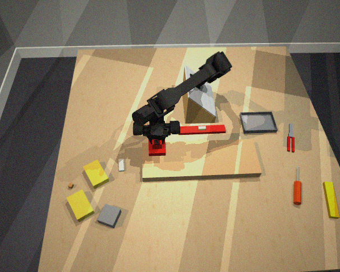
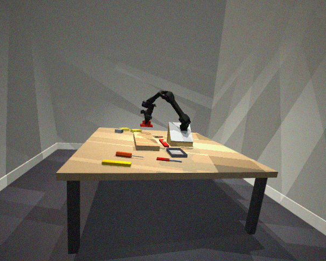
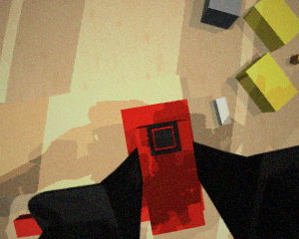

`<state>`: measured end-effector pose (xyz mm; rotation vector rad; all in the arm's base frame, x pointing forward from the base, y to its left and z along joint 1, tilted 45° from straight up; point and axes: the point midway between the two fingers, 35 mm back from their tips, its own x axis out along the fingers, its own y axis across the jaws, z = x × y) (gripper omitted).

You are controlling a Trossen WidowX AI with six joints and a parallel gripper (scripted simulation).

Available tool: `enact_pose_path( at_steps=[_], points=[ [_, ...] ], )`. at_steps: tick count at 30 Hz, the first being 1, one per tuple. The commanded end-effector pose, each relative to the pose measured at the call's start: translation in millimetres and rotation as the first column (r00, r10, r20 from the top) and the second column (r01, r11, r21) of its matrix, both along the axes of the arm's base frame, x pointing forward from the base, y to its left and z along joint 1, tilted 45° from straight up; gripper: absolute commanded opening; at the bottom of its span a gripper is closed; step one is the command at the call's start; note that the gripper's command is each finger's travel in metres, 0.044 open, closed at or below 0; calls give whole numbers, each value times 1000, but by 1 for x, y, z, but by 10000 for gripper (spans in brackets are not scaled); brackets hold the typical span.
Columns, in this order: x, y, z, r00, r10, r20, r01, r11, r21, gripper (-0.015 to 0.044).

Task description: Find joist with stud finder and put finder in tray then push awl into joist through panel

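Observation:
My gripper (image 1: 157, 141) (image 2: 146, 120) (image 3: 161, 147) is shut on the red stud finder (image 1: 157, 150) (image 2: 146, 124) (image 3: 174, 199), which hangs in the air over the left end of the floor panel (image 1: 222, 161) (image 2: 146, 140) (image 3: 20, 124). A dark square with a red outline shows on the stud finder's top in the wrist view. The joist is hidden. The dark-rimmed tray (image 1: 260, 132) (image 2: 180, 155) is empty, beyond the panel's right end. The awl (image 2: 158, 136) lies on the table beside the panel's far end in the exterior view; the arm hides it in the top view.
A red level (image 1: 190, 130) (image 2: 163, 143) lies behind the panel, beside a sloped block (image 1: 199, 115) (image 2: 180, 137). Yellow blocks (image 1: 95, 172) (image 1: 80, 204), a grey block (image 1: 109, 215) and a white piece (image 1: 121, 165) lie left. Pliers (image 1: 289, 143), a screwdriver (image 1: 297, 192) and a yellow bar (image 1: 330, 199) lie right.

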<state>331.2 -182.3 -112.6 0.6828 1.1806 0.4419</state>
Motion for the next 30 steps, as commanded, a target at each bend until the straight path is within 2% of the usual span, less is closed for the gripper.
enact_pose_path(
  at_steps=[1,30],
  points=[
    [17,-5,-2,1000,-6,7,6,1000,3,0],
    [25,30,-41,1000,-6,8,6,1000,5,0]
  ],
)
